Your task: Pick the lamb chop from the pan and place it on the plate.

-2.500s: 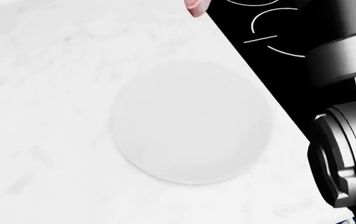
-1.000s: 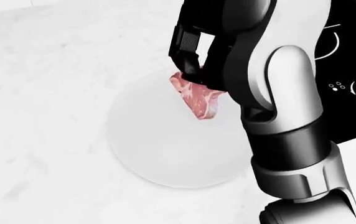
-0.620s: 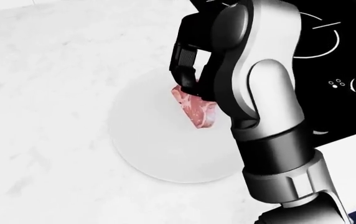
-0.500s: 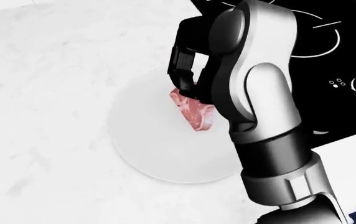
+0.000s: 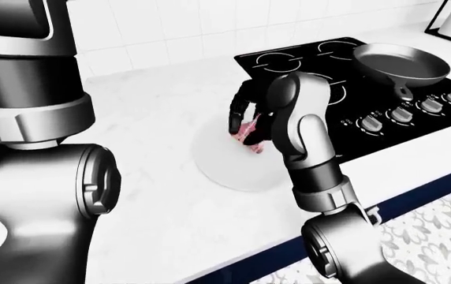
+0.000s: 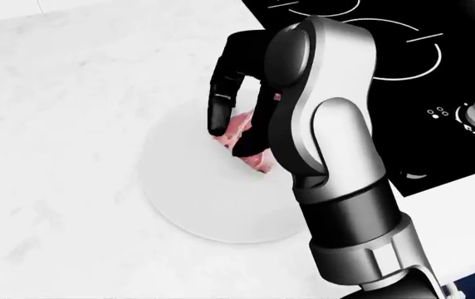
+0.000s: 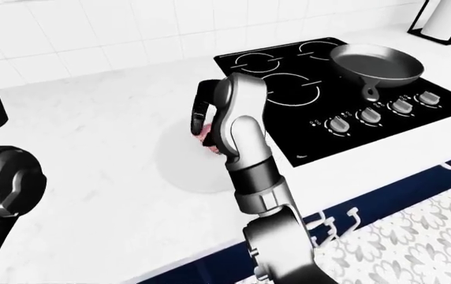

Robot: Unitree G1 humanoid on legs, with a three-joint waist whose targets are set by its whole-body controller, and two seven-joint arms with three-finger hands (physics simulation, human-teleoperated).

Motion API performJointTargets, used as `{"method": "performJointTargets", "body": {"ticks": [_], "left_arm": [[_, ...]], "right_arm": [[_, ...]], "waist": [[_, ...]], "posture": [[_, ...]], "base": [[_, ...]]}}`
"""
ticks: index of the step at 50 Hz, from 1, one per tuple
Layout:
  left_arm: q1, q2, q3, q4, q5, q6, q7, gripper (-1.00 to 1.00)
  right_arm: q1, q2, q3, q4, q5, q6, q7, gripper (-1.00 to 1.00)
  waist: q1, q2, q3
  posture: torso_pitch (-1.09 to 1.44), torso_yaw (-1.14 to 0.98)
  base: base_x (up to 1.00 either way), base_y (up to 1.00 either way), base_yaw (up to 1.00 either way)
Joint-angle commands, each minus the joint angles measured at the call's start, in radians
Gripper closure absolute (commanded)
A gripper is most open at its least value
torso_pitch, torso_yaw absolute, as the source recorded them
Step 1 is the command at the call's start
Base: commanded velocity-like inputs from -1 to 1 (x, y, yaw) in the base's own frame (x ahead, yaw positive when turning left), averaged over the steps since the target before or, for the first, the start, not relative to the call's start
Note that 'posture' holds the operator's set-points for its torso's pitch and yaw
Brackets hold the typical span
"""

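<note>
Placing step: chop at plate, release pending.
Left-eye view: empty grey frying pan (image 5: 401,63) on black stove; left hand unseen. Head view: right hand (image 6: 236,121), black fingers closed round raw pink lamb chop (image 6: 248,149), over round white plate (image 6: 188,187). Next, I judge: open, lift. Right-eye view: white counter (image 7: 91,118) bare leftward.

1 lamb chop (image 6: 253,159), 1 plate (image 6: 188,199), 1 pan (image 5: 401,61), 4 knobs (image 5: 411,110).
</note>
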Motion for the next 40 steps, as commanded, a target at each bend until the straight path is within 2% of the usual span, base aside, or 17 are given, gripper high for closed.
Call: {"method": "performJointTargets", "body": {"ticks": [1,10,24,40], "left_arm": [[-0.035,0.011,0.006,-0.025,0.007,-0.025,0.006,-1.00],[-0.038,0.016,0.006,-0.021,0.008,-0.027,0.003,-1.00],[-0.053,0.014,0.004,-0.003,0.010,-0.036,0.005,-1.00],[-0.043,0.015,0.004,-0.024,0.014,-0.022,0.001,-1.00]], "right_arm": [[-0.024,-0.007,0.002,-0.010,-0.005,-0.004,-0.003,-1.00],[-0.060,-0.022,-0.004,-0.017,-0.012,0.005,0.025,-1.00],[-0.285,-0.111,-0.055,0.023,0.011,0.053,0.090,-1.00],[-0.412,-0.201,-0.116,0.092,0.185,0.156,-0.029,-1.00]], "waist": [[0.000,0.002,-0.025],[0.003,0.003,-0.024],[0.001,0.001,-0.018],[0.001,-0.004,-0.015]], "posture": [[0.00,0.00],[0.00,0.00],[0.00,0.00],[0.00,0.00]], "base": [[0.00,0.00,0.00],[0.00,0.00,0.00],[0.00,0.00,0.00],[0.00,0.00,0.00]]}}
